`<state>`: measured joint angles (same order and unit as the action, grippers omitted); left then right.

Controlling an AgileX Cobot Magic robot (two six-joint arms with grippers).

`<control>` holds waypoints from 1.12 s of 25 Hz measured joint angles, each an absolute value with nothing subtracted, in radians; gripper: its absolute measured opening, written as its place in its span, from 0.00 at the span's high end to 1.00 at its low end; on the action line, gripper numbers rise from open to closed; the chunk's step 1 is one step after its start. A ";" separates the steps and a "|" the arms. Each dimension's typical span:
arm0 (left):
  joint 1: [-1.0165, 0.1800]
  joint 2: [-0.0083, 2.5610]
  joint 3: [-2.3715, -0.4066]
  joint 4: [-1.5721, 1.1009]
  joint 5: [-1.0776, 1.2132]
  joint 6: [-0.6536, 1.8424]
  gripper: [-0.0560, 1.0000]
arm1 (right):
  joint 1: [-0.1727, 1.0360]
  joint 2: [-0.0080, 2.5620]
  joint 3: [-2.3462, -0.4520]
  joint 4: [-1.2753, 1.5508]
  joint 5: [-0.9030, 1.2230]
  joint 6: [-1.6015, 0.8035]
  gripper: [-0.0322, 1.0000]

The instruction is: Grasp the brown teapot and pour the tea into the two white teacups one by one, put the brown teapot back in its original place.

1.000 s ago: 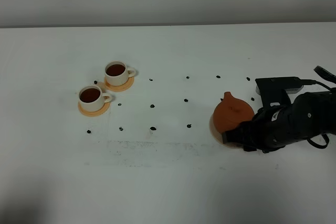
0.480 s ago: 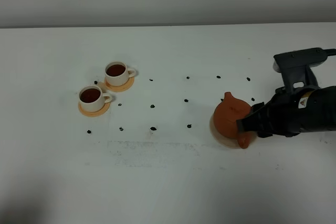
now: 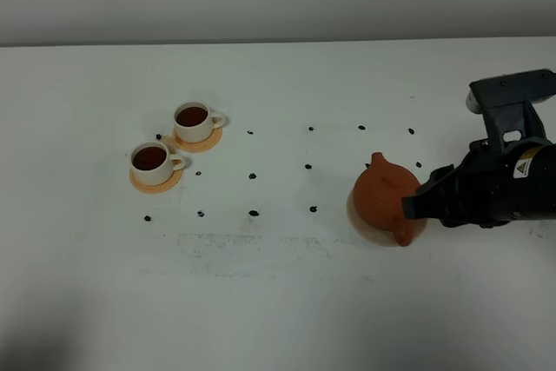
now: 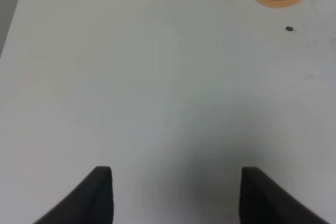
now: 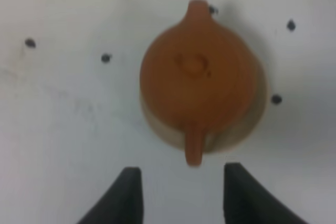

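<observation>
Brown teapot (image 5: 198, 88) seated on beige disc (image 5: 157, 127): rigid, brittle clay, likely lid-loose. Best taken by loop handle (image 5: 193, 148). Right gripper (image 5: 181, 195) parted, empty, just behind handle.

Brown teapot (image 3: 383, 195) upright on beige disc (image 3: 358, 217); both teacups (image 3: 150, 161) (image 3: 194, 120) full.

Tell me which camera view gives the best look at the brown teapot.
The right wrist view: the brown teapot fills the frame from above, with spout, lid knob and handle unobstructed, sitting on its pale disc. The exterior high view shows the teapot small, its right edge beside the right claw. The left wrist view misses it.
</observation>
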<state>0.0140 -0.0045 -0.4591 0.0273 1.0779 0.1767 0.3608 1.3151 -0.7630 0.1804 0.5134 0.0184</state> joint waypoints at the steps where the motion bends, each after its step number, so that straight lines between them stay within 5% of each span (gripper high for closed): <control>1: 0.014 -0.005 -0.459 0.027 1.078 0.177 0.47 | 0.361 1.300 -0.763 0.184 0.537 0.018 0.65; 5: 0.014 -0.005 -0.459 0.027 1.078 0.178 0.47 | 0.317 1.152 -0.750 0.183 0.689 0.017 0.68; 13: 0.014 -0.005 -0.459 0.027 1.078 0.177 0.47 | 0.024 0.780 -0.749 0.192 1.074 -0.148 0.75; 21: 0.014 -0.005 -0.459 0.027 1.078 0.177 0.47 | -0.160 0.488 -0.718 0.153 1.131 -0.153 0.76; 28: 0.014 -0.005 -0.459 0.027 1.078 0.177 0.47 | -0.201 0.369 -0.703 0.136 1.140 -0.140 0.76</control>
<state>0.0140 -0.0045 -0.4591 0.0273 1.0779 0.1770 -0.2013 0.3694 -0.7027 0.1365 1.1400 -0.1401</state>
